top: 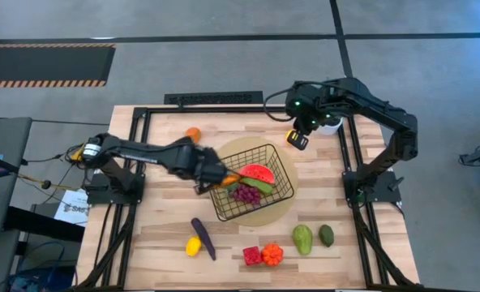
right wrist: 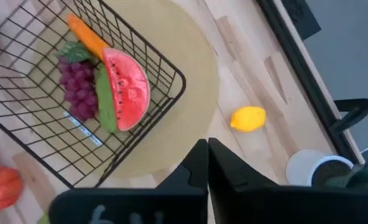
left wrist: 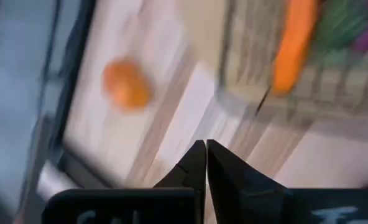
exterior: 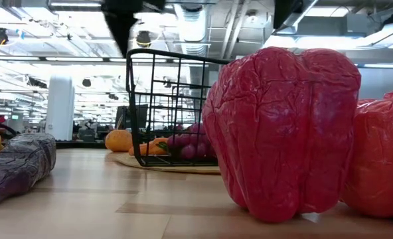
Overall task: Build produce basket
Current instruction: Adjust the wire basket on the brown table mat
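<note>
With both tools closed and empty, the left tool [top: 210, 180] just beside the wire basket [top: 279, 160] on its round mat at mid-counter, the basket's near wall could be knocked askew if the arm were swung carelessly.

open-plan lab: ceiling strip lights [exterior: 64, 58], exposed ducts [exterior: 191, 20], framed robot table [top: 151, 243].

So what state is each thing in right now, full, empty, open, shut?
Basket: upright on the mat, partly filled.
Watermelon slice: lying inside the basket.
Grapes: inside.
Carrot: inside.
Left claw: shut, empty, beside the basket.
Right claw: shut, empty.
</note>
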`<state>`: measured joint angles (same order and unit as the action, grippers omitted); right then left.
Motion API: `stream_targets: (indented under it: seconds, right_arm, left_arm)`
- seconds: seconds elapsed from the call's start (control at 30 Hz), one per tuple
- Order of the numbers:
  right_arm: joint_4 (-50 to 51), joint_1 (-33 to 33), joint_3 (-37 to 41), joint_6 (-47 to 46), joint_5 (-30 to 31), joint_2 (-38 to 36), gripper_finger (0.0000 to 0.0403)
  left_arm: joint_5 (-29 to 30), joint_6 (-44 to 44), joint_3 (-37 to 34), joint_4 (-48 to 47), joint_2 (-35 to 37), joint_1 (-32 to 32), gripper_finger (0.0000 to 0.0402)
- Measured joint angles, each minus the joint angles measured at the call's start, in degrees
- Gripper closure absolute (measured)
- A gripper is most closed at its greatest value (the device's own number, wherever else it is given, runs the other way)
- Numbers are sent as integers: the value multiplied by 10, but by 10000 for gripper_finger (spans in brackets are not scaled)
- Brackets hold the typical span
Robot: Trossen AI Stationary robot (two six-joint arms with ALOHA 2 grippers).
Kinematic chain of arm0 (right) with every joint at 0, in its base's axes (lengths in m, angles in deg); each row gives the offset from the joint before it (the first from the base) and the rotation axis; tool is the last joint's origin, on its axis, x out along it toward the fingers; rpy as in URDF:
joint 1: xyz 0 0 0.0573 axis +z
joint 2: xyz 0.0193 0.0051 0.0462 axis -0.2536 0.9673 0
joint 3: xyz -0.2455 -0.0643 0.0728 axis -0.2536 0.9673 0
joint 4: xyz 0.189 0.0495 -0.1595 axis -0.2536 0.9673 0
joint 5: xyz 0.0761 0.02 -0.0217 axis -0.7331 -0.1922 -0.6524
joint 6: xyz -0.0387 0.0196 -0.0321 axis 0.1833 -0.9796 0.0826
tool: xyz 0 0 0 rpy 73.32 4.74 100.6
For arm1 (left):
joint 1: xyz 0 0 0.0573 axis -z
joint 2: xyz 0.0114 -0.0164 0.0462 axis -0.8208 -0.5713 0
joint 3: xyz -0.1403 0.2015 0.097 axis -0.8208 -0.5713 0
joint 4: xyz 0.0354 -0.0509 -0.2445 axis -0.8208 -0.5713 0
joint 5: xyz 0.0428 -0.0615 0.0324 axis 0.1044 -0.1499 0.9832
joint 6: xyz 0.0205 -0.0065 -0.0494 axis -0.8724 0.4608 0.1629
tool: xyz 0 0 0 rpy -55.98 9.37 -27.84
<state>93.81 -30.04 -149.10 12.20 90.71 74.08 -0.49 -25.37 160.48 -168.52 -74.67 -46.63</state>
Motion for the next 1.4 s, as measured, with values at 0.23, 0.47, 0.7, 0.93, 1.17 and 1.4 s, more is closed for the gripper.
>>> stream_targets:
  seconds: [0.23,0.47,0.7,0.93,1.17,1.4]
  right_arm:
    - [0,-6,1,-18,3,39,321]
    - [-1,3,0,-35,-23,90,267]
    - [-1,32,0,-75,-29,144,246]
    - [0,41,0,-99,-24,194,250]
    - [-1,30,35,-103,-23,213,245]
    - [-28,9,153,-128,-31,171,245]
  left_arm:
    - [-1,162,-92,12,119,70,401]
    - [-6,350,-231,35,249,133,401]
    - [-2,393,-300,70,296,166,401]
    - [-1,364,-306,72,297,167,401]
    - [-1,347,-306,72,297,167,401]
    - [-1,333,-306,72,297,166,401]
